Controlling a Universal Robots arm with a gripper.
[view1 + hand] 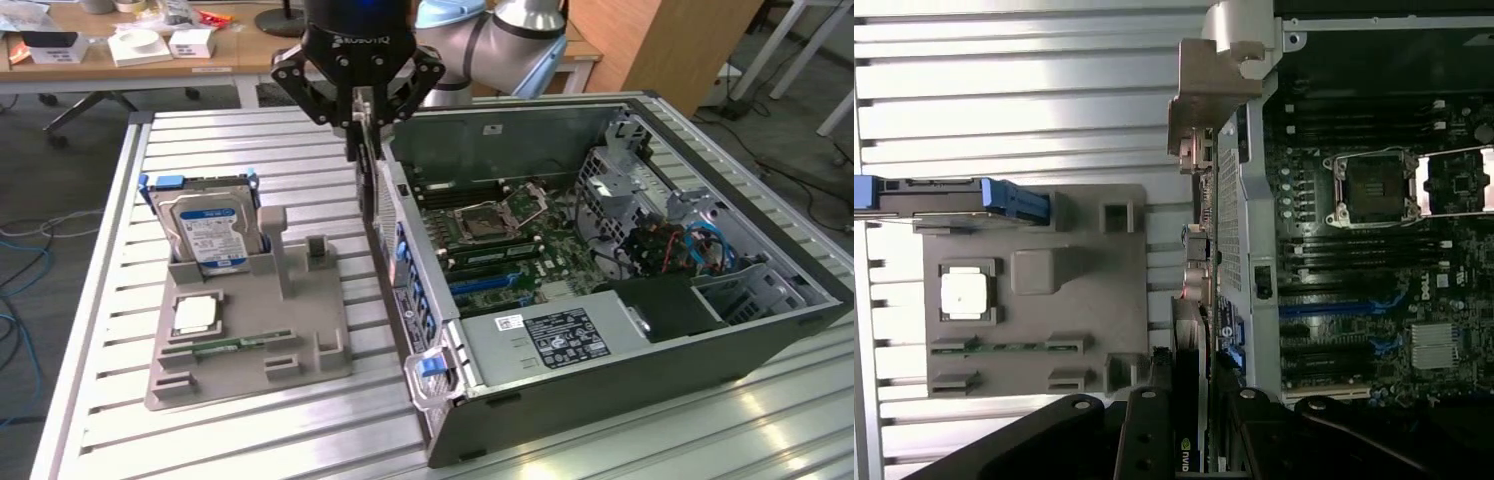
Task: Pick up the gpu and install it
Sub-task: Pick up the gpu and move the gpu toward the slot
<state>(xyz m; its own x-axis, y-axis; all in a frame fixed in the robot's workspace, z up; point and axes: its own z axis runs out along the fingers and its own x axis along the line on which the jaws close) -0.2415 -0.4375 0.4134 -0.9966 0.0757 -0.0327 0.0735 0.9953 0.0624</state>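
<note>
Black end effector [360, 118], marked ROBOTIQ, is clenched on the thin dark gpu card [355, 152]. The card hangs edge-on over the rear wall of the open grey tower case [627, 390]. NVIDIA logo visible on card in wrist view. DELL printed on green motherboard [1354, 260]. Silver blue-labelled hard drive [207, 230] stands upright in grey fixture tray [307, 340] on ribbed metal bench [240, 130].

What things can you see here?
computer case: one, dark grey, open, exterior view's right.
motherboard: one, dark green, inside the case.
holder: one, grey, exterior view's left of the case.
hard drive: one, silver with blue label, upright in the holder.
chip: one, silver, flat in the holder.
memory stick: one, green, in the holder.
table: one, silvery slats, under everything.
gpu: one, dark, beside the case's wall.
gripper: one, black, shut on the gpu.
</note>
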